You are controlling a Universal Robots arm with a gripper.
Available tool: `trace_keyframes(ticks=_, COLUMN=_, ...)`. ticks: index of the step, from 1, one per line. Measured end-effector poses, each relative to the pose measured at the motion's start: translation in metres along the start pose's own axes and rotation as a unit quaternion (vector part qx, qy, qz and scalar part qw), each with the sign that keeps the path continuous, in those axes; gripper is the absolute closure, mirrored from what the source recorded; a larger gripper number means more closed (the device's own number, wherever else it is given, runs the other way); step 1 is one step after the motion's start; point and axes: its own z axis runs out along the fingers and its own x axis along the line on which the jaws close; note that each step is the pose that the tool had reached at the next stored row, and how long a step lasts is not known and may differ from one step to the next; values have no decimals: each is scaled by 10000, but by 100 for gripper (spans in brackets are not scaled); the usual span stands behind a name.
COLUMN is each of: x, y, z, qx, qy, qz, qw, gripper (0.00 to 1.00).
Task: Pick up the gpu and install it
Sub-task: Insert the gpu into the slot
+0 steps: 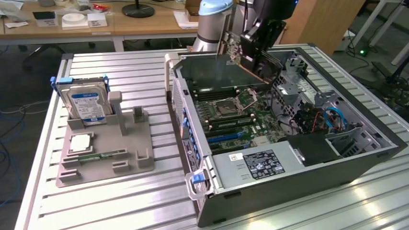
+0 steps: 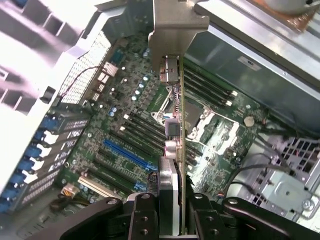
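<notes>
One gpu [image 1: 242, 55], clamped in the jaws, hangs above the motherboard [image 1: 243, 120] inside the case [image 1: 383, 140].

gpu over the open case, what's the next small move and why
Probably a short sideways shift toward the blue slot before any lowering. The gripper is shut on the gpu, which hangs edge-on above the motherboard. In the wrist view the card seems to line up with the processor socket rather than with the blue slot.

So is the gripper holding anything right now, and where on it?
The gpu, pinched across its flat faces by the gripper, at its upper edge.
</notes>
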Motion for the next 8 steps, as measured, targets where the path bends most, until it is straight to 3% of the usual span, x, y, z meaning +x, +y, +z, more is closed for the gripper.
trace_keyframes(ticks=4, x=0, y=0, z=0, qx=-4, qy=13, qz=-331, qw=9995, gripper=72)
trace_keyframes(ticks=8, x=0, y=0, z=0, qx=-9, qy=26, qz=-669, qw=9978, gripper=72)
